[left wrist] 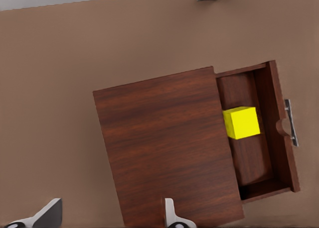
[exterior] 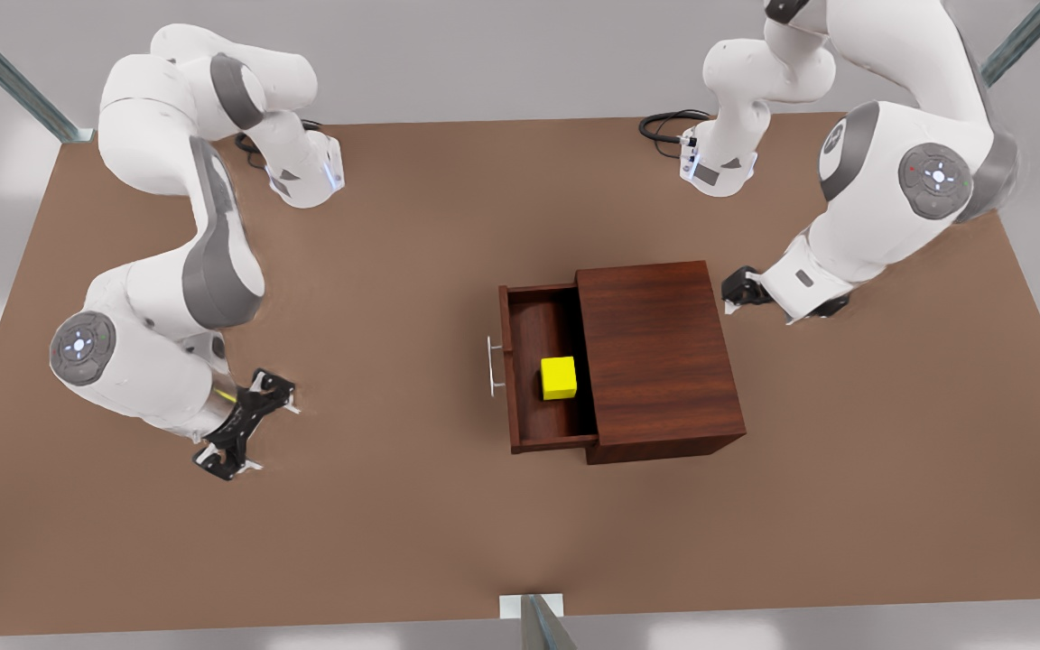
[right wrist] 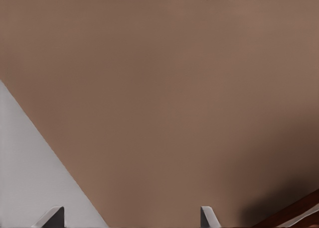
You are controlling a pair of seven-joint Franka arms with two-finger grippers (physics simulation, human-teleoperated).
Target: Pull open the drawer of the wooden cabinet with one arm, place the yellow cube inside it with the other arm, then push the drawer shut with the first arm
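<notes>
Yellow cube (exterior: 559,377) sits inside the pulled-out drawer (exterior: 533,329) of the wooden cabinet (exterior: 660,352); left claw (exterior: 737,291) hovers just beside the cabinet's rear on the front view's right, fingers apart; right claw (exterior: 245,424) waits well apart above the bench (exterior: 394,524) on the front view's left, fingers likewise apart.

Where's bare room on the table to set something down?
Bare brown table runs between the open right gripper and the open reddish-brown wooden drawer's silver handle. Crowded: inside the drawer beside the yellow cube, and by the boxy wooden cabinet's corner where the open left gripper waits.
</notes>
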